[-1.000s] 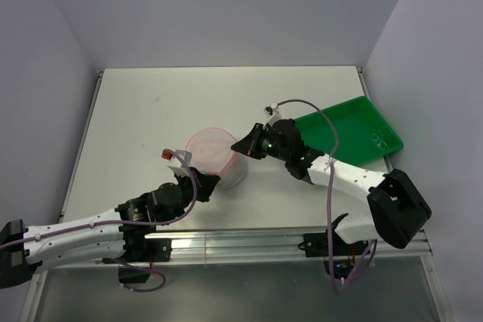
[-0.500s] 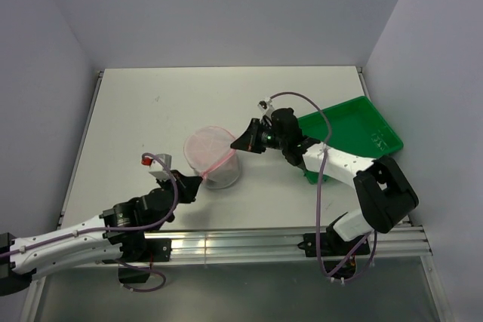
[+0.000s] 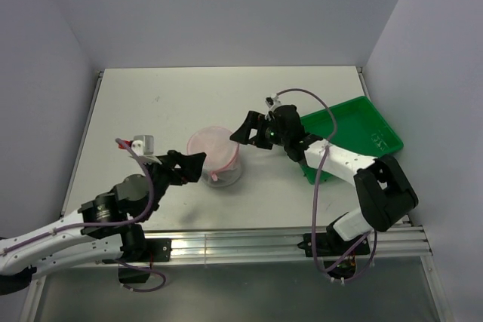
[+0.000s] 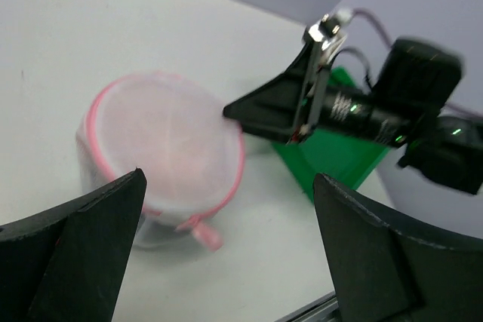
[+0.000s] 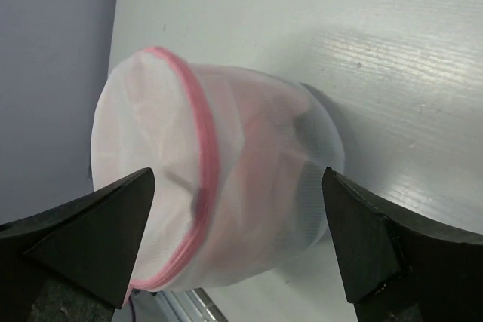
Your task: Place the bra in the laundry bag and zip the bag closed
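The laundry bag (image 3: 215, 157) stands on the table, a round white mesh pouch with a pink zipper rim around its domed lid (image 4: 166, 148). A pink zipper pull (image 4: 201, 233) hangs at its near side. The bra (image 5: 264, 179) shows as a pale pink mass through the mesh, inside the bag. My left gripper (image 3: 189, 165) is open just left of the bag, not touching it, and its wide fingers (image 4: 75, 250) frame the bag from above. My right gripper (image 3: 245, 129) is open to the right of the bag, right at its rim. The bag (image 5: 219, 194) fills the right wrist view.
A green plastic tray (image 3: 355, 130) lies at the table's right edge, behind the right arm. The right arm's cable loops over the tray. The white table (image 3: 151, 107) ends in a metal rail at the near edge, by both arm bases.
Both grippers were shut at the bag's rim and now stand open. The left gripper drew back to the left and rose. The right gripper stayed at the bag's rim.
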{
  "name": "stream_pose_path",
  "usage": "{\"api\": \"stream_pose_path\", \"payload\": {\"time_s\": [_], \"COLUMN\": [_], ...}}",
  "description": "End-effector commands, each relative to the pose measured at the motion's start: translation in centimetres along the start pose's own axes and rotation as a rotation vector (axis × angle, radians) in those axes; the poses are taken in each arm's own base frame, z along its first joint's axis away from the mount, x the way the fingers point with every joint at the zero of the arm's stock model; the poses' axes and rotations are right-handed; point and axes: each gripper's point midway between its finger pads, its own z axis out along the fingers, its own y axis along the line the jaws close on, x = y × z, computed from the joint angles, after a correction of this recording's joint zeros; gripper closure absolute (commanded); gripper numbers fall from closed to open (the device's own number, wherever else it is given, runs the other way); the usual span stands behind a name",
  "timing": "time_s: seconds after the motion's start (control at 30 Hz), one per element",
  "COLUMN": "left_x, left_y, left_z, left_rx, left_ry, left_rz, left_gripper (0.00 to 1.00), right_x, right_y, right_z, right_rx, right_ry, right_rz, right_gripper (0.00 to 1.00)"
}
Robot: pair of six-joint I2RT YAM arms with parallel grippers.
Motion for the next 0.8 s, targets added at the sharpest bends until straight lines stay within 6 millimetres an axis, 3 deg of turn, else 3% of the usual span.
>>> {"api": "stream_pose_path", "payload": {"time_s": [0.0, 0.17, 0.4, 0.6, 0.77], "left_x": [-3.5, -4.4, -5.2, -5.7, -5.8], "left_y": [-0.9, -0.3, 2.9, 4.2, 4.8], "left_z": [-1.2, -2.3, -4.6, -6.1, -6.7], "left_rx": [0.009, -0.009, -0.077, -0.045, -0.020], "left_ry": [-0.038, -0.008, -0.010, -0.024, -0.044], "left_rz": [-0.001, 0.015, -0.038, -0.072, -0.087], "left_gripper": [0.01, 0.01, 0.01, 0.01, 0.01], "right_x": [-3.2, -5.4, -5.4, -3.3, -2.5], "right_y": [1.7, 3.6, 2.5, -0.8, -1.6], "right_z": [-1.8, -6.5, -13.8, -15.6, -14.8], "right_rx": [0.014, 0.015, 0.077, 0.152, 0.151], "right_ry": [-0.124, -0.267, -0.467, -0.511, -0.488], "right_rz": [-0.053, -0.110, -0.152, -0.138, -0.098], "right_gripper": [0.00, 0.00, 0.00, 0.00, 0.00]}}
